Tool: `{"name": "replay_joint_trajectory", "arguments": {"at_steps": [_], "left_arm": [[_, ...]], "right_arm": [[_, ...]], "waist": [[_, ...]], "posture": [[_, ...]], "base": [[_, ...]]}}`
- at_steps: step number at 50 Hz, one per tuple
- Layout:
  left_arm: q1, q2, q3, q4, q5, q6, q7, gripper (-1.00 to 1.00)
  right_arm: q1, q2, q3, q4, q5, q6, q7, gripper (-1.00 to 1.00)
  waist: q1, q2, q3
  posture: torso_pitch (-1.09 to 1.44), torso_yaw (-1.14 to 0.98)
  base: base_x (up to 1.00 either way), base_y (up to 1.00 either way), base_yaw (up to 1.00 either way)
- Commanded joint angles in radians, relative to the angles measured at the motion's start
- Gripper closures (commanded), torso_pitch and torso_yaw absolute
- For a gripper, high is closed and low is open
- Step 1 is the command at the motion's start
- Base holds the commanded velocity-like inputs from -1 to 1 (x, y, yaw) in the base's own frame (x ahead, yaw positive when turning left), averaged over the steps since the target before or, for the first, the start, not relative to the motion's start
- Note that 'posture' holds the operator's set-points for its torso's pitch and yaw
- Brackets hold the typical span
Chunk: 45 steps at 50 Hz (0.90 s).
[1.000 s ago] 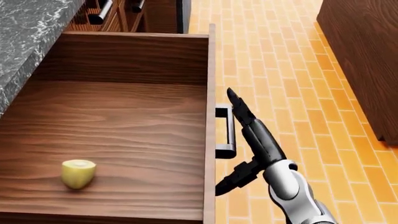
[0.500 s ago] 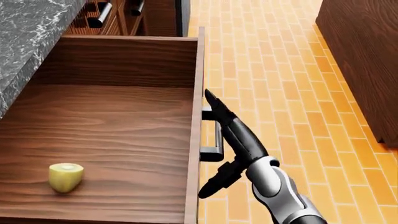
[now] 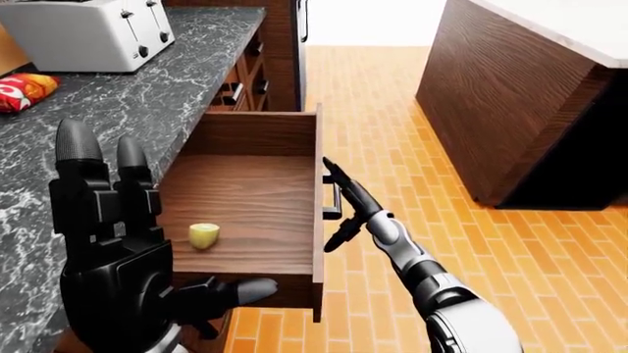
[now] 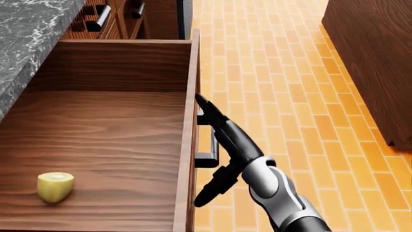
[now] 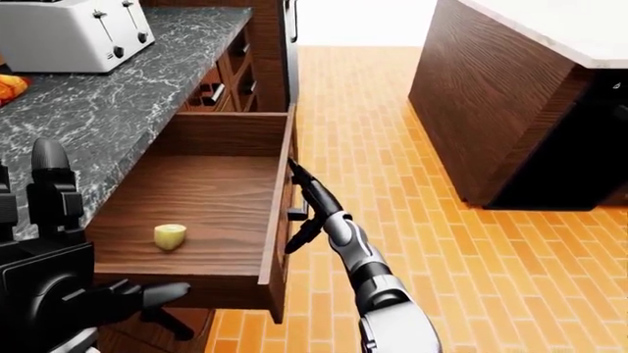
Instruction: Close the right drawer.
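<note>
The dark walnut-brown wooden drawer point(image 4: 116, 140) stands pulled well out from under the grey speckled stone counter point(image 3: 147, 81), filling the left and middle of the head view. On its floor, near the bottom left of that view, lies 1 small pale yellow-green halved fruit point(image 4: 54, 187), alone and clear of the walls. A metal bar handle point(image 4: 207, 140) sits on the outer face of the drawer's front panel.

Our right hand point(image 4: 216, 150), black-fingered on a silver forearm, reaches up from the bottom of the head view with its fingers spread: 1 long finger lies along the front panel just above the handle, and a thumb points down below it. It grips nothing; we cannot tell whether the fingertip touches the wood.

Our left hand point(image 3: 118, 243) is raised at the lower left of the left-eye view, fingers open and upright, empty.

Beyond, we see a white toaster point(image 3: 88, 33) on the counter, orange brick flooring point(image 3: 392, 110) and a dark wooden island point(image 3: 510, 95) at the right.
</note>
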<state>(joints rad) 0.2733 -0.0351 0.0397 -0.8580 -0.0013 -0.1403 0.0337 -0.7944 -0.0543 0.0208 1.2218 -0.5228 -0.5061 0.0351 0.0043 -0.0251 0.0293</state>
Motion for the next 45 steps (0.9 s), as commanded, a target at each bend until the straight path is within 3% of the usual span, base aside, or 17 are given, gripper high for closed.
{"name": "replay_joint_trajectory", "arguments": {"at_steps": [1, 21, 45], "left_arm": [[-0.008, 0.001, 0.001, -0.037, -0.001, -0.021, -0.001, -1.00], [-0.009, 0.000, 0.004, -0.037, -0.005, -0.020, -0.004, -1.00], [-0.017, -0.001, 0.013, -0.038, -0.011, -0.012, -0.004, -1.00]], "right_arm": [[-0.048, 0.020, 0.024, -0.054, -0.021, -0.079, 0.029, -1.00], [-0.080, 0.051, 0.034, -0.032, -0.047, -0.068, 0.056, -1.00], [-0.154, 0.137, 0.057, -0.014, -0.081, -0.036, 0.088, -1.00]], "waist": [[0.009, 0.002, -0.023], [0.004, 0.005, -0.023], [0.002, 0.009, -0.019]], "posture": [[0.00, 0.00], [0.00, 0.00], [0.00, 0.00]], "base": [[0.00, 0.00, 0.00], [0.00, 0.00, 0.00], [0.00, 0.00, 0.00]]}}
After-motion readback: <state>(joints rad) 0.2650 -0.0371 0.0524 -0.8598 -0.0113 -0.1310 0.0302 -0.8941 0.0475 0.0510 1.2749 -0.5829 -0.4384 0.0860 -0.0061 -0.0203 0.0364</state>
